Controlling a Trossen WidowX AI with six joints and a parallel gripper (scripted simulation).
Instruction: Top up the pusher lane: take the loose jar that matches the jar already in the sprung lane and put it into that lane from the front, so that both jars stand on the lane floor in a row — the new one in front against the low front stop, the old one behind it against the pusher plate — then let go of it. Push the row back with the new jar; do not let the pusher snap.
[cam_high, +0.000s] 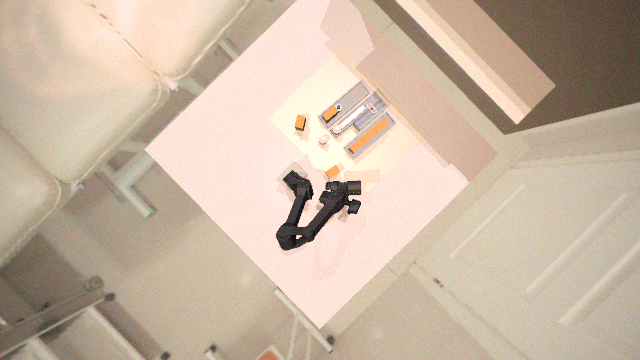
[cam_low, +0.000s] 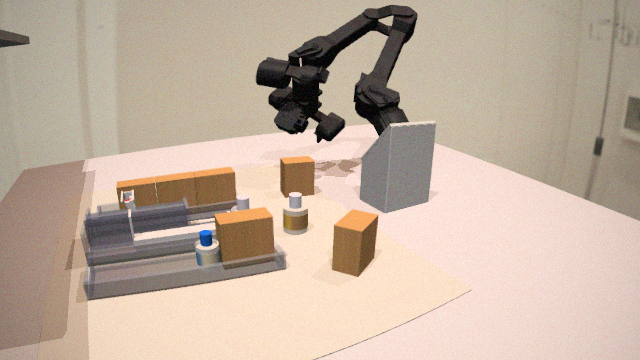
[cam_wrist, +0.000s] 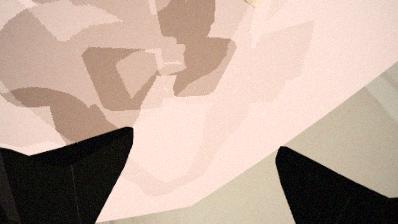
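Note:
The loose jar (cam_high: 322, 140) (cam_low: 295, 215), with a white cap and amber label, stands upright on the mat just outside the lane's front end. The sprung lane (cam_low: 107, 235) is the grey, see-through middle channel, with a long white strip (cam_high: 353, 116) along it. A white-capped jar (cam_high: 337, 130) (cam_low: 243, 202) stands at its front end; its lower part is largely hidden in the exterior view. Contact with the pusher plate cannot be made out. My gripper (cam_low: 310, 131) (cam_wrist: 206, 144) is open and empty, raised above the table, away from both jars.
A side lane holds a blue-capped jar (cam_high: 339, 107) (cam_low: 206, 252) and an orange block (cam_high: 330, 114) (cam_low: 245, 237). Another holds a row of orange blocks (cam_high: 369, 135) (cam_low: 175, 190). Loose orange blocks (cam_high: 300, 122) (cam_low: 297, 177) flank the jar. A grey wedge (cam_low: 397, 167) stands near the arm's base.

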